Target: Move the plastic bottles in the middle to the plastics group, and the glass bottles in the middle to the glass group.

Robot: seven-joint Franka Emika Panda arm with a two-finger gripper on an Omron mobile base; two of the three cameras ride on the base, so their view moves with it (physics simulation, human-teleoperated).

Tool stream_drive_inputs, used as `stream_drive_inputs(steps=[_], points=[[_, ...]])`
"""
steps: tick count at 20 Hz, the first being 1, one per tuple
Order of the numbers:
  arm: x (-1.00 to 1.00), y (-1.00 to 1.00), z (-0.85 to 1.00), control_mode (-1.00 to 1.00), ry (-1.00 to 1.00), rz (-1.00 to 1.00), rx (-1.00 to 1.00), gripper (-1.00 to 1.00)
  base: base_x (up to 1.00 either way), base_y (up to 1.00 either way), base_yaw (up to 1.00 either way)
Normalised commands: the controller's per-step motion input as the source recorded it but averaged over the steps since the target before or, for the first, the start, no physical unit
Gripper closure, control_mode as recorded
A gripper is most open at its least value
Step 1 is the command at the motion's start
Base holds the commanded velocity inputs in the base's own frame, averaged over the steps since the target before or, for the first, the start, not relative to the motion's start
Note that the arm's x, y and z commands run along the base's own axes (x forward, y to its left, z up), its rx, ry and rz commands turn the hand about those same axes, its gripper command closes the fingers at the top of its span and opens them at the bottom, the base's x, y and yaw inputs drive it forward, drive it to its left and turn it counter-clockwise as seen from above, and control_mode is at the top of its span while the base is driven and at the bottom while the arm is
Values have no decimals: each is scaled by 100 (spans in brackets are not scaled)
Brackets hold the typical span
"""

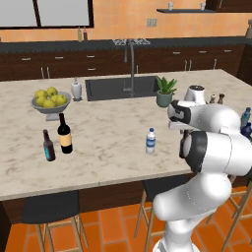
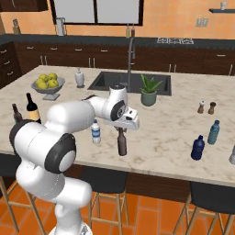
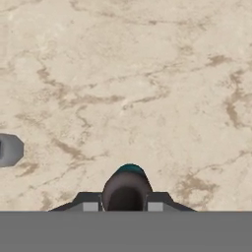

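Tool pinches the neck of my glass bottle at mid-bench, so I'd lift straight up, keep it upright, then carry it toward nine o'clock, passing the clear bottle, to the wine bottle.

a marble counter with a dark sink carries a bowl of lemons, a white jar, a potted plant, two shakers, a wine bottle, a small brown bottle, a clear bottle, a long-necked brown bottle, a navy bottle and a teal bottle.
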Motion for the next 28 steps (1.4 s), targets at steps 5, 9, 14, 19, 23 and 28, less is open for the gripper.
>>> stream_drive_inputs(steps=[5,9,14,19,23,28], points=[[-36,6,26,-100,-3,0,4,100,0,0,0],[-69,38,30,-100,-8,0,4,100,0,0,0],[-58,60,27,-100,-5,0,0,100,0,0,0],[-38,89,17,-100,0,0,0,100,0,0,0],[-23,92,23,-100,0,0,0,100,0,0,0],[-4,99,23,-100,0,0,0,100,0,0,0]])
